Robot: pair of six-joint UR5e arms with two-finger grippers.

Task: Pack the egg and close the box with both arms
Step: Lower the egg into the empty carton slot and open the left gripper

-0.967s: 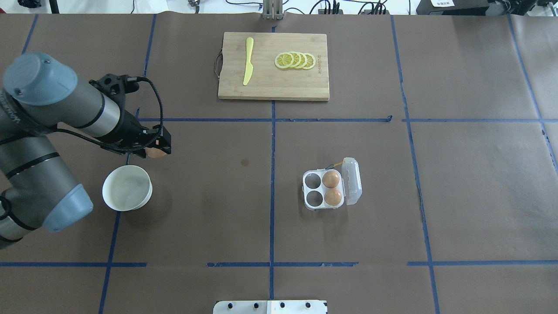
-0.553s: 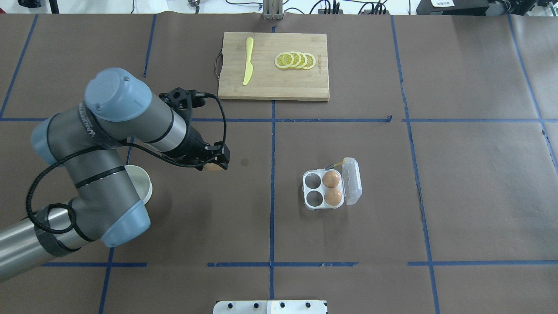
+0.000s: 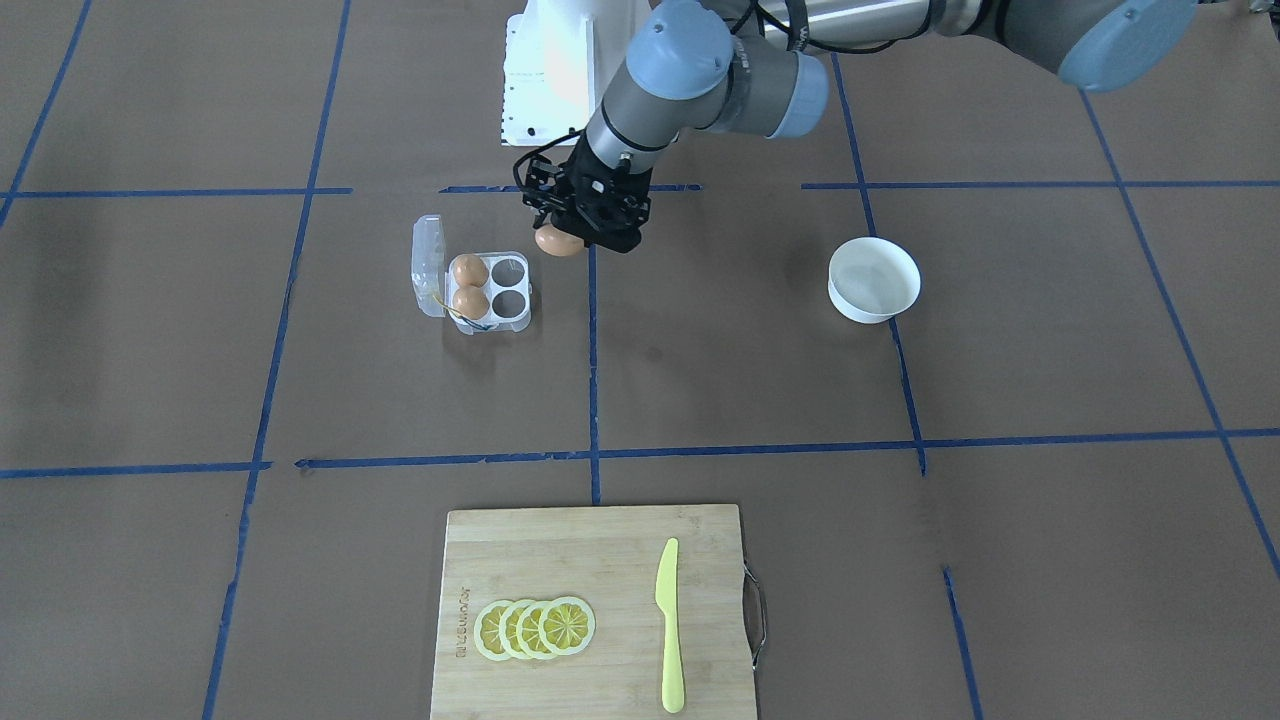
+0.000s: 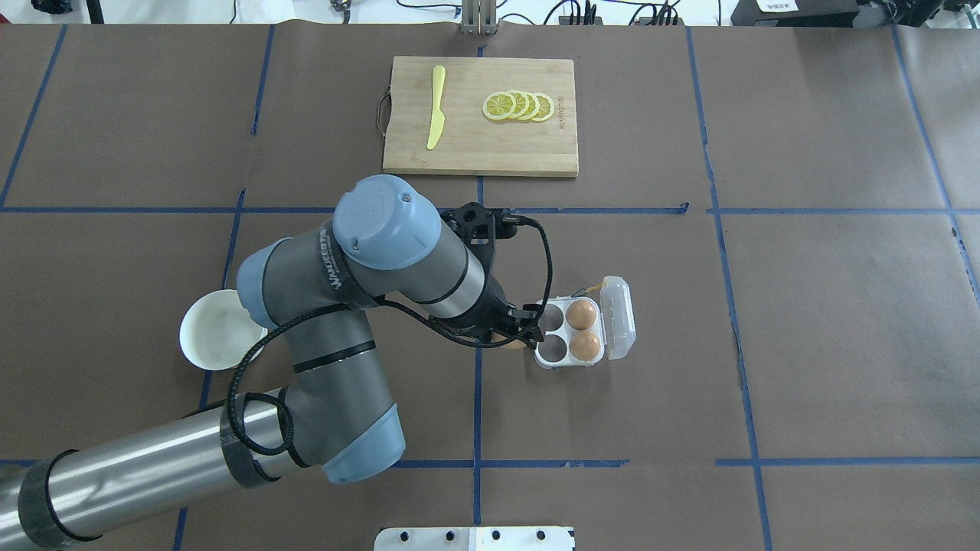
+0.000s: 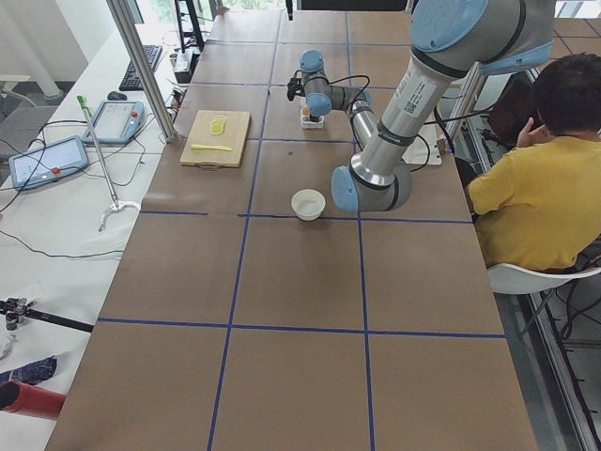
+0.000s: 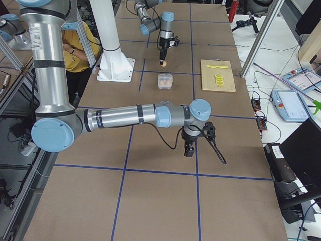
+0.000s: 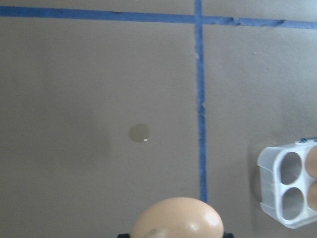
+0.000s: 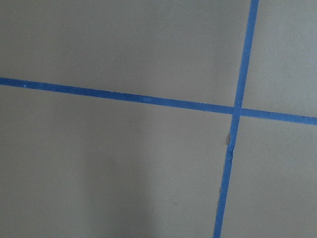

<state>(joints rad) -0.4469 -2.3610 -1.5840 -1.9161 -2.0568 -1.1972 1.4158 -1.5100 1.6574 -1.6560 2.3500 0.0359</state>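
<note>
From across the table, the black left gripper (image 3: 572, 236) is clamped round a small smooth orange-brown egg (image 3: 556, 244). It holds it off the table just beside the clear plastic egg box (image 3: 489, 288), on the side of the two empty cups. Two more brown eggs (image 3: 468, 271) sit in the cups next to the open hinged lid (image 3: 428, 264). A white round bowl (image 3: 873, 282) stands well apart, and a bamboo cutting board (image 3: 600, 560) carries lemon slices (image 3: 535, 628) and a yellow plastic knife (image 3: 669, 625). From overhead, the grey left arm (image 4: 398, 260) hides most of the egg, with only a sliver showing at the box's edge. From the right end of the table, the black right gripper (image 6: 189, 149) points down over bare brown paper (image 6: 165, 201), far from the box; I cannot tell whether it is open or closed. The left wrist camera has the egg's rounded end at the bottom edge and the box at the right. The right wrist camera sees only paper and blue tape lines (image 8: 124, 96).
</note>
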